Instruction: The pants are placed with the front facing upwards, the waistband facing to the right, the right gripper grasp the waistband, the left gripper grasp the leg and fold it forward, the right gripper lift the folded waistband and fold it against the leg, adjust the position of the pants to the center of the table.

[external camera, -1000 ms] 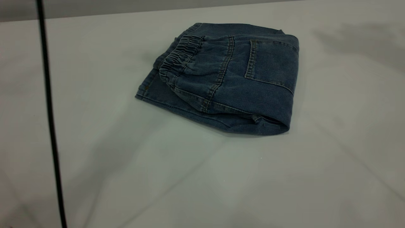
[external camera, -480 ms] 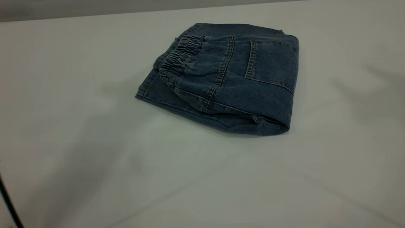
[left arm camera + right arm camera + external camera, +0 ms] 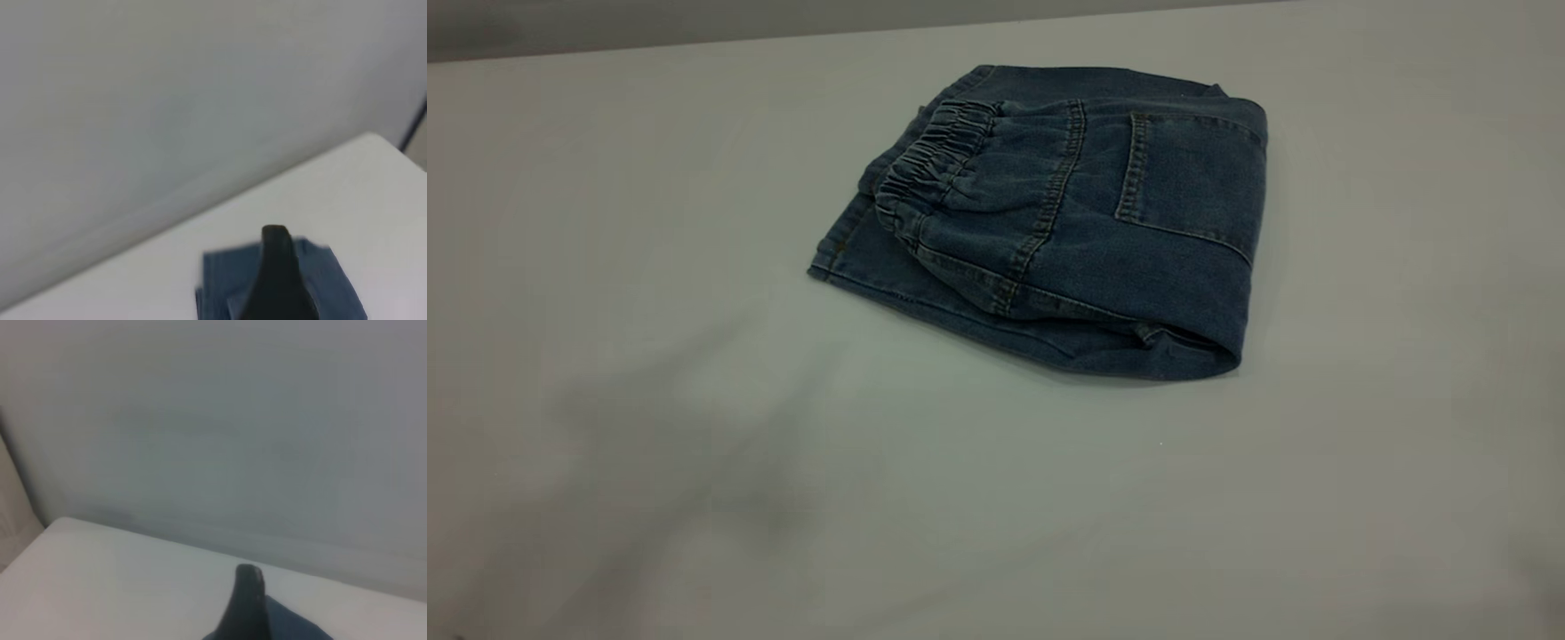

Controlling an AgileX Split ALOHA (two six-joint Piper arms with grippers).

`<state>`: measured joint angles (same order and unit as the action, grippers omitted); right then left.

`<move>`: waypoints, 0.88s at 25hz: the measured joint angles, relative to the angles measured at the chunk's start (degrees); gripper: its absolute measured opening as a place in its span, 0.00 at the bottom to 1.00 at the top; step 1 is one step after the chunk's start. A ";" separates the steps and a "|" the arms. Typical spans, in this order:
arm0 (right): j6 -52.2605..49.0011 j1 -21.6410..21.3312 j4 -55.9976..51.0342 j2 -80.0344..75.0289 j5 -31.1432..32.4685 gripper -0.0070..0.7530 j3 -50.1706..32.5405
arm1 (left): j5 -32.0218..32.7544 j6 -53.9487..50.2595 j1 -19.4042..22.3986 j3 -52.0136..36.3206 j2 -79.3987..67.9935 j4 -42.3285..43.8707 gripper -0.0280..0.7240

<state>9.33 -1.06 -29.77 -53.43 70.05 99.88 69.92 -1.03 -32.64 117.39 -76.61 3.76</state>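
1. Exterior view: pants (image 3: 1067,222) lie folded on my worktop (image 3: 694,400), toward the far side, waistband (image 3: 925,164) on top, facing left. No arm in this view.
2. Left gripper (image 3: 277,280) is raised, looking down at the pants; only one dark finger shows, can't tell if spread or pressed together.
3. Right gripper (image 3: 245,603): same, one finger visible, state can't be told.
4. Risk: pants may not be centred; nudging them could drag the top layer and undo the fold.
5. Versus a second ago: black cable at exterior left is gone, arm shadows shifted; pants unmoved.
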 joint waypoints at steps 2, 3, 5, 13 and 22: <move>-0.05 0.00 -0.69 4.39 0.04 0.74 -3.32 | 0.06 0.00 0.00 -5.97 5.04 -0.52 0.68; -0.05 0.00 -0.82 6.74 0.04 0.74 -5.17 | 0.06 0.06 0.00 -9.17 7.18 -0.95 0.68; -0.10 0.00 -0.66 11.26 -0.01 0.74 -8.69 | 0.06 -0.01 0.00 -14.90 12.38 -1.22 0.68; -0.18 -0.05 3.32 26.91 -0.08 0.74 -24.93 | 0.00 -1.07 0.00 -37.28 32.81 -0.82 0.68; -0.07 -0.05 10.33 39.51 -0.12 0.74 -43.10 | 0.05 -1.02 0.00 -59.77 53.98 -0.56 0.68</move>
<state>9.26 -1.11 -19.44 -13.92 69.93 56.78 69.97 -2.06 -32.64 57.62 -22.63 3.21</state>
